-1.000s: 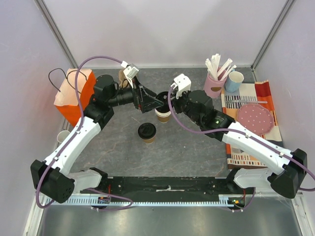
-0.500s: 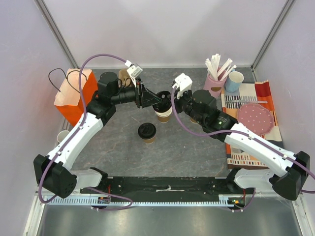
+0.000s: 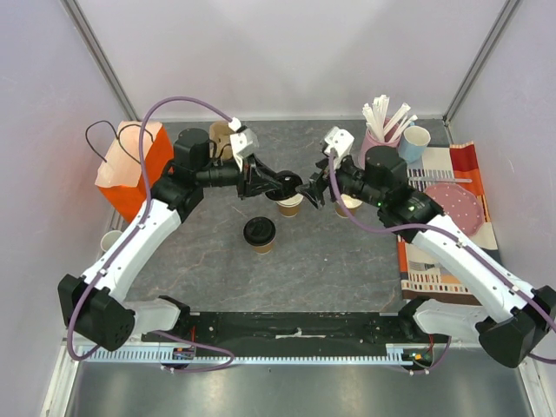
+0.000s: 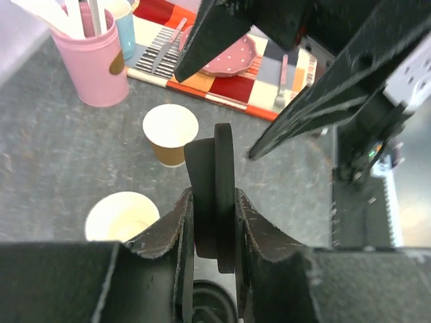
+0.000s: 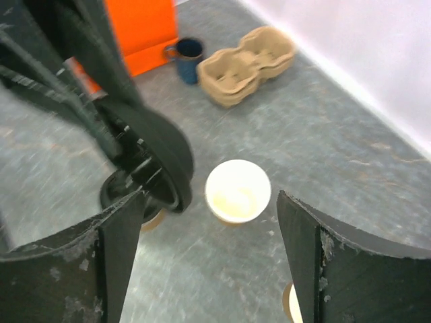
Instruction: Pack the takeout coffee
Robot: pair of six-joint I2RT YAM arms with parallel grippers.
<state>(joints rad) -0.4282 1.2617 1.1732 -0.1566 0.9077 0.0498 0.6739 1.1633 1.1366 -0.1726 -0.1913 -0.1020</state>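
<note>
A round black lid [image 4: 217, 176] stands on edge, and my left gripper [image 4: 214, 196] is shut on it above an open kraft cup [image 3: 289, 206]. In the top view the left gripper [image 3: 287, 184] holds this lid [image 3: 293, 183] mid-table. My right gripper [image 3: 313, 191] hangs open just right of the lid, apart from it. Its fingers [image 5: 122, 250] frame the open cup [image 5: 237, 190], with the lid [image 5: 161, 151] to their left. A second kraft cup [image 3: 259, 235], with a black lid on it, stands nearer the arms' bases.
Another open paper cup [image 3: 350, 206] stands under the right arm. An orange bag [image 3: 132, 169] is at the left, with a cardboard carrier [image 5: 250, 62] and dark blue mug [image 5: 188, 50] behind. A pink holder [image 3: 378, 149], light blue cup [image 3: 414, 143] and striped mat [image 3: 452, 165] lie at the right.
The right gripper has opened, let go of the black lid and drawn back to the right. The left gripper has shut on the lid and now holds it.
</note>
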